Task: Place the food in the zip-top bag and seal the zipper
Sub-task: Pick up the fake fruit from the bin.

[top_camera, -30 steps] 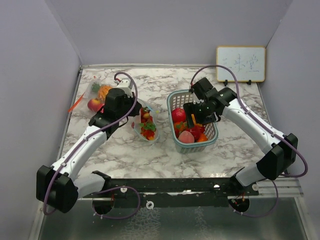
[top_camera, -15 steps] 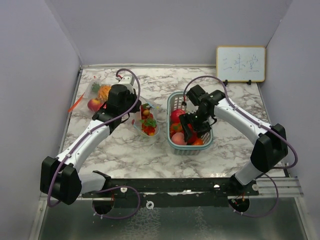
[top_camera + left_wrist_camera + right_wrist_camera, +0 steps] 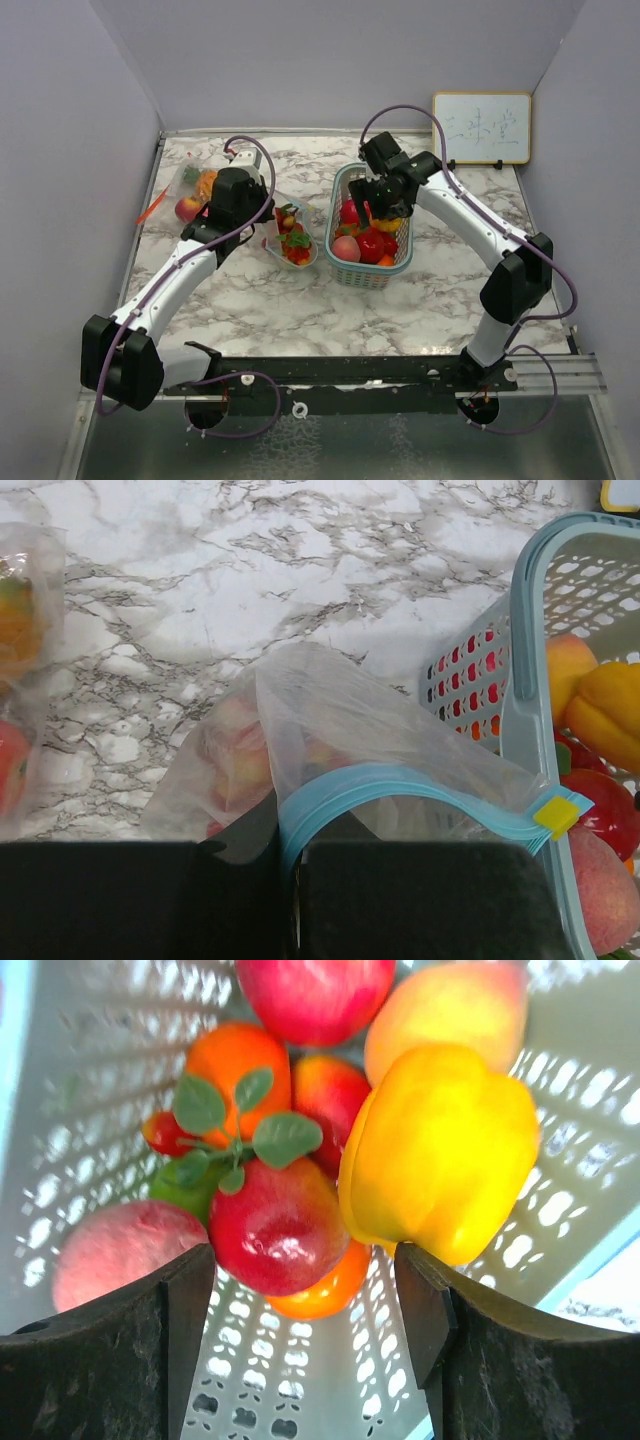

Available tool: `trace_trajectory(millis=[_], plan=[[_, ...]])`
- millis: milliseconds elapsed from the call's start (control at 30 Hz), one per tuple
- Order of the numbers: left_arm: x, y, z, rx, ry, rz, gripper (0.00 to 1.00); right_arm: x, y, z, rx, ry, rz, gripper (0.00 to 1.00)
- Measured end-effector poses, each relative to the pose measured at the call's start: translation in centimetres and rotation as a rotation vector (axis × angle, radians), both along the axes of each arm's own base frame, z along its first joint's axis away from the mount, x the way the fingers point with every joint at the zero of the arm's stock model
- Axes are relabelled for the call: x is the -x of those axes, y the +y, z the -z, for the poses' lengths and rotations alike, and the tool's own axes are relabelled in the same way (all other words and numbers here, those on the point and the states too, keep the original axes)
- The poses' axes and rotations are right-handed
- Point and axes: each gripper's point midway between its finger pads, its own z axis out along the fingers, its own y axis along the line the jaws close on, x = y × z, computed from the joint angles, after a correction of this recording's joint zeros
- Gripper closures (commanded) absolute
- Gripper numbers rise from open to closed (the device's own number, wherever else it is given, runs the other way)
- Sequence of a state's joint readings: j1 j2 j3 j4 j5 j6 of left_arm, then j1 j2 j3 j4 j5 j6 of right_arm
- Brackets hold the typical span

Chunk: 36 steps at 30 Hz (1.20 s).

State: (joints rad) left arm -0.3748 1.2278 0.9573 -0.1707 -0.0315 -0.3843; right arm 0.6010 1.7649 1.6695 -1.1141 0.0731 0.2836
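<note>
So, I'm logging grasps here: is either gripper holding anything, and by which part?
The left gripper pinches the zip-top bag by its blue zipper edge. The right gripper is open above the basket, holding nothing.

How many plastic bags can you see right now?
2. One zip-top bag is pinched by the left gripper beside the basket. A second bag, holding food, lies at the table's far left. Others may be hidden.
</note>
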Motion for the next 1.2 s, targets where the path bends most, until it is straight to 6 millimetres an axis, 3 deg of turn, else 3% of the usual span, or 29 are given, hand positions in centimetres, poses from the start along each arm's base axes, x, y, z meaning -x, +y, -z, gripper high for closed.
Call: trace_trajectory(millis=[200, 300, 433, 567, 733, 867, 1000, 1133, 1200], plan=[[-0.3, 1.0, -0.3, -0.002, -0.007, -0.026, 1.0, -2.7, 1.7, -3.1, -0.095, -0.148, -0.017, 0.28], [-0.4, 1.3, -0.4, -0.001, -0.011, -0.036, 1.0, -3.1, 3.0, -3.3, -0.151, -0.157, -0.052, 0.29], [-0.5, 1.7, -0.5, -0.006, -0.015, -0.043, 1.0, -3.9, 4.3, -1.7, -0.167, -0.123, -0.07, 0.31], [-0.6, 2.4, -0.6, -0.012, -0.02, -0.056, 1.0, -4.2, 4.9, 1.7, -0.143, -0.053, -0.084, 0.36], [-0.5, 3.1, -0.8, -0.018, -0.021, -0.069, 1.0, -2.0, 4.7, 5.7, -0.136, 0.053, -0.109, 0.35], [-0.5, 3.6, -0.9, -0.019, -0.021, -0.081, 1.0, -0.6, 4.3, 6.9, -0.152, 0.07, -0.13, 0.36], [-0.5, 4.0, -1.0, -0.017, -0.024, -0.091, 1.0, 0.0, 4.1, 7.3, -0.164, 0.066, -0.145, 0.57], [-0.5, 4.1, -1.0, -0.018, -0.023, -0.093, 1.0, 0.1, 3.7, 7.7, -0.153, 0.073, -0.145, 0.92], [-0.5, 4.1, -1.0, -0.018, -0.023, -0.093, 1.0, 0.5, 3.2, 8.0, -0.142, 0.094, -0.146, 0.98]])
